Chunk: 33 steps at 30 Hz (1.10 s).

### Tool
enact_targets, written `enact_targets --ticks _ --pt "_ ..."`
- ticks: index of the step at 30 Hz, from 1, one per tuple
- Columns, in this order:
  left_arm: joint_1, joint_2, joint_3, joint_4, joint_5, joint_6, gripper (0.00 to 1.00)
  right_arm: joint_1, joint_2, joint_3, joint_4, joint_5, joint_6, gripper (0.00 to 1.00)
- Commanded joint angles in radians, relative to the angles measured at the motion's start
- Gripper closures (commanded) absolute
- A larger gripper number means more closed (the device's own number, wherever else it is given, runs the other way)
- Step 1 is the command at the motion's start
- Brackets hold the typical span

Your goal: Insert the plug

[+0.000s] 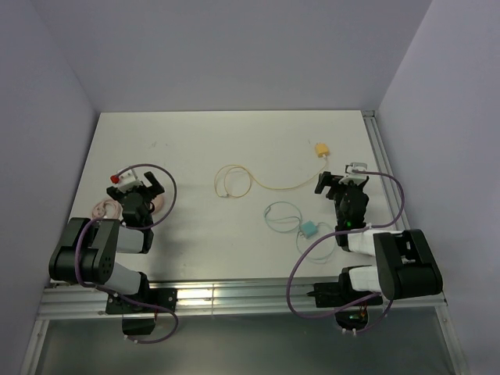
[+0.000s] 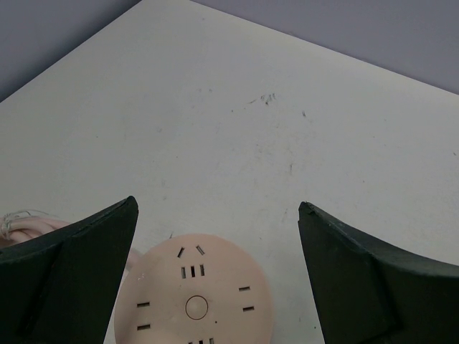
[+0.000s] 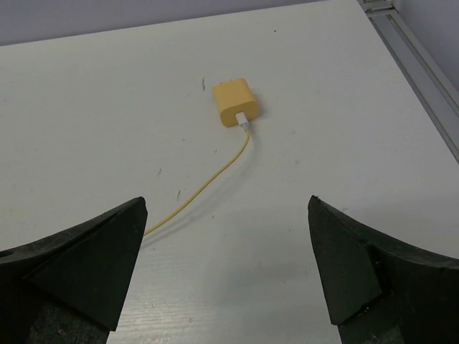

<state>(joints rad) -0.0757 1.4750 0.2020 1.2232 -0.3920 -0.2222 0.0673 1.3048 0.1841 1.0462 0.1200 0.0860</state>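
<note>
1. We see the pink round socket (image 2: 193, 295) cut off by the left wrist view's lower edge; from above, the arm hides most of it;
2. The left gripper (image 2: 216, 209) hangs above it, fingers spread wide; the right gripper (image 3: 226, 204) gapes too, holding nothing;
3. The yellow plug (image 3: 235, 102) lies flat on the table (image 3: 86, 107) ahead of the right gripper, trailing its yellow cable (image 3: 208, 183).

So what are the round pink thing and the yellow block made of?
The round pink socket looks like hard plastic, smooth and matte: even colour, neat moulded slots. The yellow plug also seems plastic, with rounded edges and a dull sheen. Its cord curves loosely, so probably a soft rubbery coating.
</note>
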Motion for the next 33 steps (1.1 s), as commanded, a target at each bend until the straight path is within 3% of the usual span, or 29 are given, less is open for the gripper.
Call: enact_targets --ticks 1,12,16,20,27,30,33 --pt "0.002 -0.012 0.022 0.042 -0.016 0.021 0.01 0.008 -0.079 0.018 0.035 0.007 -0.034 0.0" --pt "0.019 -0.071 0.019 0.015 0.014 0.035 0.01 0.019 -0.243 0.005 -0.106 0.013 -0.042 0.0" --pt "-0.059 -0.276 0.12 -0.337 -0.098 0.029 0.01 0.022 -0.283 0.002 -0.129 0.012 -0.04 0.0" --pt "-0.142 -0.399 0.206 -0.558 -0.137 -0.055 0.01 0.032 -0.331 0.023 -0.198 0.053 0.004 0.0" --pt "-0.164 -0.435 0.416 -1.026 -0.15 -0.497 0.01 0.042 -0.447 0.101 -0.386 0.122 0.185 0.0" --pt "-0.164 -0.459 0.431 -1.068 -0.075 -0.546 0.0 0.04 -0.464 0.167 -0.51 0.098 0.291 0.0" --pt "-0.164 -0.527 0.432 -1.166 -0.085 -0.64 0.01 0.039 -0.409 0.256 -0.681 0.113 0.406 0.0"
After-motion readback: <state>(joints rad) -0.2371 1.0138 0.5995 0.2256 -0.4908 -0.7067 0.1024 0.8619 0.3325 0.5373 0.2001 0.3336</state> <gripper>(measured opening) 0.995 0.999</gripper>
